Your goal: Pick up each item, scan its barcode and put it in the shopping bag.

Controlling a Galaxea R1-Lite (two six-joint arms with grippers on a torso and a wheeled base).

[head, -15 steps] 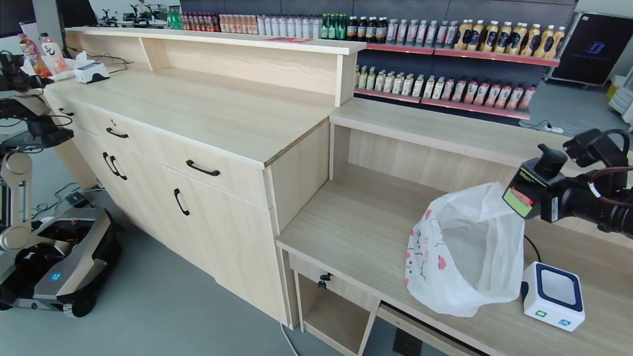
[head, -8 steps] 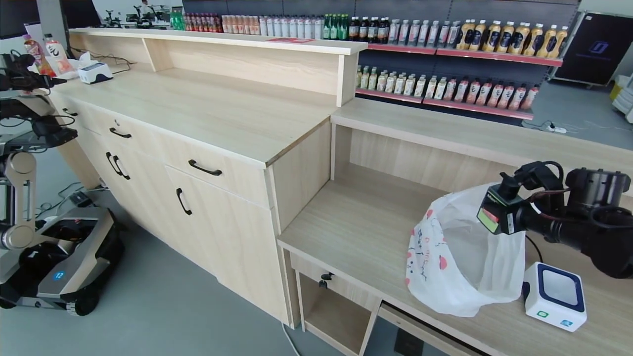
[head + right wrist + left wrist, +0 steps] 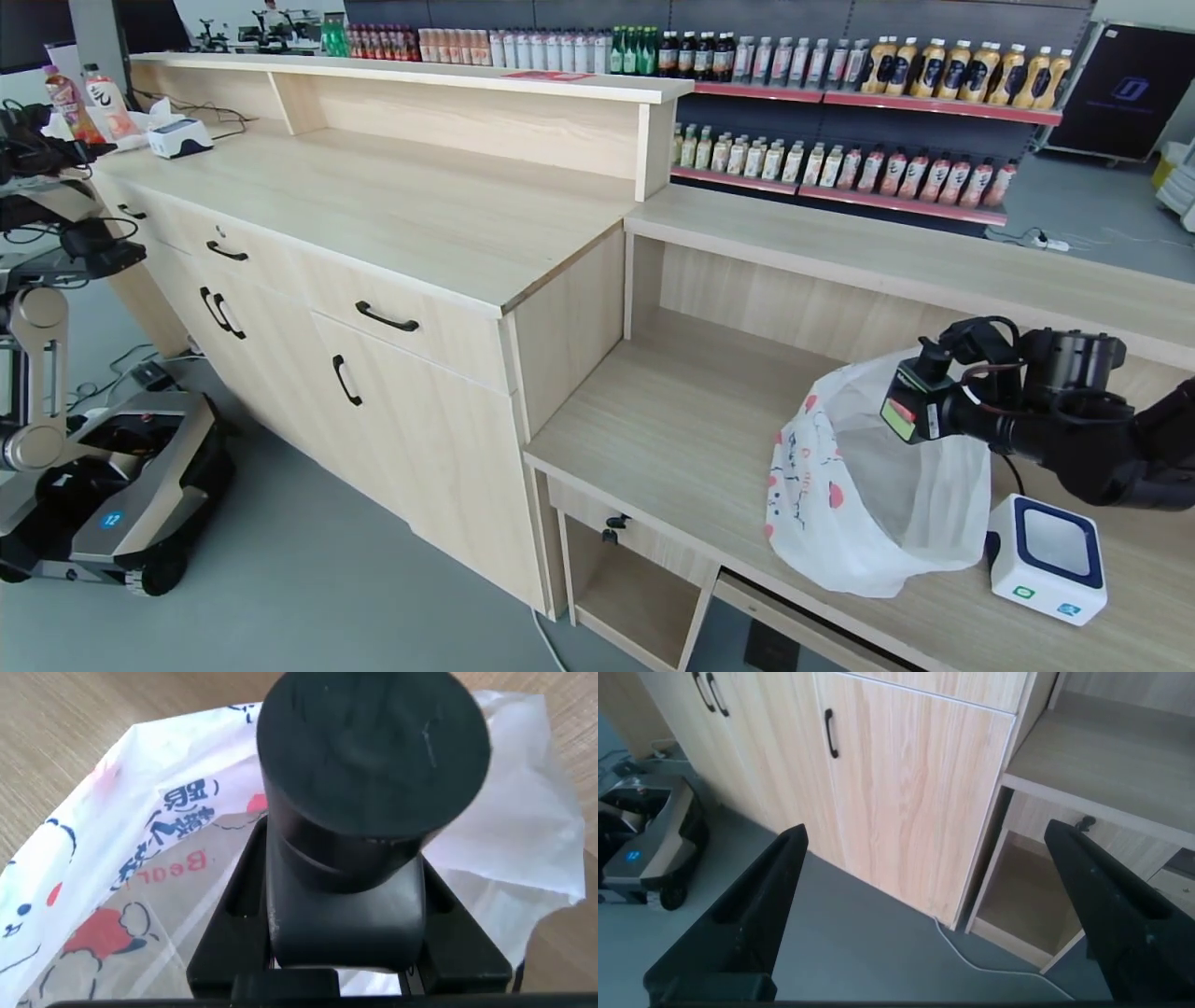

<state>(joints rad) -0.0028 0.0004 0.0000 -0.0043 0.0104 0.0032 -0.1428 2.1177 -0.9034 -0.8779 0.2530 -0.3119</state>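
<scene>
Fingers of right gripper point(image 3: 936, 417) clamp dark bottle point(image 3: 904, 418) roughly upright, cap at 12 o'clock, with shopping bag point(image 3: 840, 523) mouth open directly beneath at 6 o'clock.

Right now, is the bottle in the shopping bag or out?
Out: the right gripper holds the bottle over the shopping bag's open mouth.

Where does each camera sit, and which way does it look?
Head view: on the head, looking forward and down at the counter; the right end effector holds a black bottle above the shopping bag.
Left wrist view: on that wrist, facing floor and cabinet door, framed by the open left end effector.
Right wrist view: on that wrist, looking past the bottle into the bag.
Head and right wrist share bottle and bag.
</scene>
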